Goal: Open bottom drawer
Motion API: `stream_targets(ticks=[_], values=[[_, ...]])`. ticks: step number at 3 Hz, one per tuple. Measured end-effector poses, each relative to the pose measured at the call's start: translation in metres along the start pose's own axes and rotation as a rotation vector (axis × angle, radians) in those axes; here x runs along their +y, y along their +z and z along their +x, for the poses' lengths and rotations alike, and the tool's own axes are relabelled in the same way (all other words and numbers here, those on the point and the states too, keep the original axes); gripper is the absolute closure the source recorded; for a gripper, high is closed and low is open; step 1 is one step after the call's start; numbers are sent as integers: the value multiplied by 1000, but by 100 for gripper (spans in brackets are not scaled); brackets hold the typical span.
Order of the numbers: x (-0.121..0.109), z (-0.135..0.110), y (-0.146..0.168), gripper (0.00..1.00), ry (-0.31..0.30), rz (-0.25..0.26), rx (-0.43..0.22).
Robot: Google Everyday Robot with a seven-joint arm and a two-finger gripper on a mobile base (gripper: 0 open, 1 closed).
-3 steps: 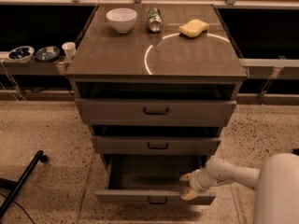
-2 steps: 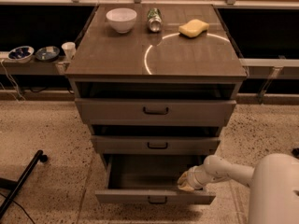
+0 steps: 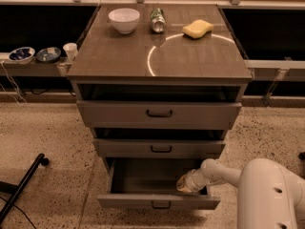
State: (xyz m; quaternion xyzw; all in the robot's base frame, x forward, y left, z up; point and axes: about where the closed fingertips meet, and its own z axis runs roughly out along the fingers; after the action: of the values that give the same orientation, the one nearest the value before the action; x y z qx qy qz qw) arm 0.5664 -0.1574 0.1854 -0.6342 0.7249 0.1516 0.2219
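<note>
The bottom drawer [image 3: 159, 202] of the grey-brown cabinet is pulled out well past the two above it, its plain grey inside showing and a small black bar handle at the centre of its narrow front. My gripper [image 3: 185, 184] reaches in from the right on the white arm [image 3: 224, 171] and sits inside the drawer's right part, just behind the front panel. The top drawer [image 3: 159, 113] and the middle drawer [image 3: 161, 148] each stand slightly out from the frame.
On the cabinet top [image 3: 119, 56] stand a white bowl [image 3: 124, 20], a tipped can [image 3: 157, 19] and a yellow sponge [image 3: 197, 28]. Small bowls [image 3: 22, 54] and a cup [image 3: 70, 50] sit on a ledge at left. A black bar [image 3: 21, 187] lies on the speckled floor, lower left.
The gripper has moved a little left and deeper along the inside of the bottom drawer. The drawer stands about as far out as before.
</note>
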Motion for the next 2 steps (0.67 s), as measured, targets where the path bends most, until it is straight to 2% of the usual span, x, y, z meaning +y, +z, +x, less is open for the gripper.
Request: stream_targets(ticks=[1,2], values=[[4,8,36,100,-2,-32,3],[17,8,69,100,-39,-110,-1]])
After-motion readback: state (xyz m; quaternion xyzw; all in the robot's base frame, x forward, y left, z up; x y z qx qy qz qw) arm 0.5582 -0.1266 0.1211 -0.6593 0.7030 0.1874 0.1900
